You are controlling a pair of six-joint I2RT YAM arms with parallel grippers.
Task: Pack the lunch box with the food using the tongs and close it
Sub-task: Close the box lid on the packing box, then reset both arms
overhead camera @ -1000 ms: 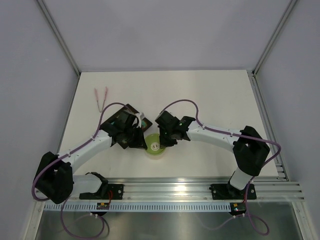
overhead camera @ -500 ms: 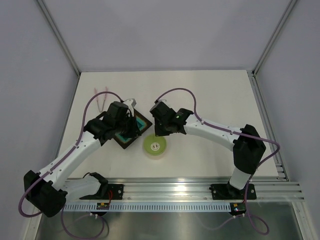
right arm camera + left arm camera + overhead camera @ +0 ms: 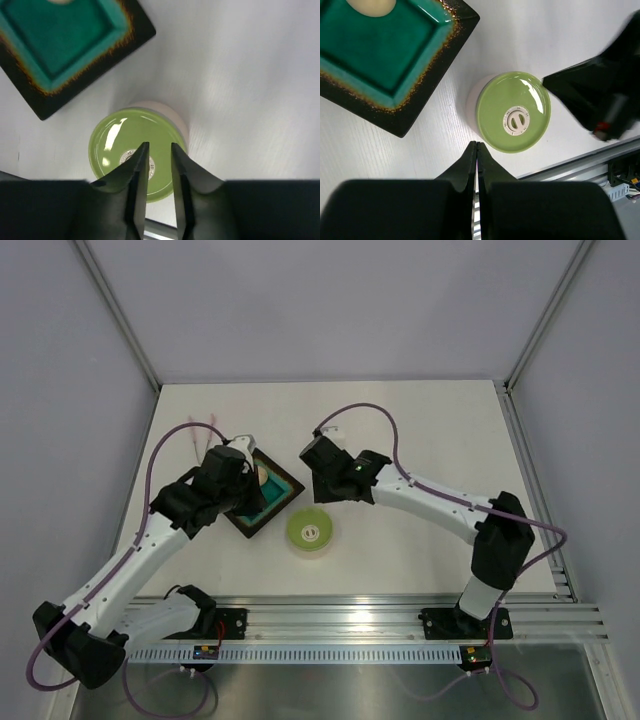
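The lunch box (image 3: 311,531) stands on the table with its lime-green lid (image 3: 513,119) lying flat on it; only a pale strip of its wall (image 3: 167,113) shows under the lid (image 3: 131,150). My left gripper (image 3: 477,145) is shut and empty, raised above the tray. My right gripper (image 3: 159,146) hangs over the lid, jaws slightly apart with nothing between them. One beige piece of food (image 3: 262,476) lies in the tray. The pink tongs (image 3: 200,440) lie at the far left, partly behind a cable.
The square dark tray (image 3: 272,502) with teal inside sits left of the lunch box, near both wrists. Purple cables arc above each arm. The metal rail (image 3: 350,620) runs along the table's near edge.
Both grippers have drawn back from the lid, which stays on the lunch box. The left arm swung up and left over the tray. The right gripper's jaws have parted.
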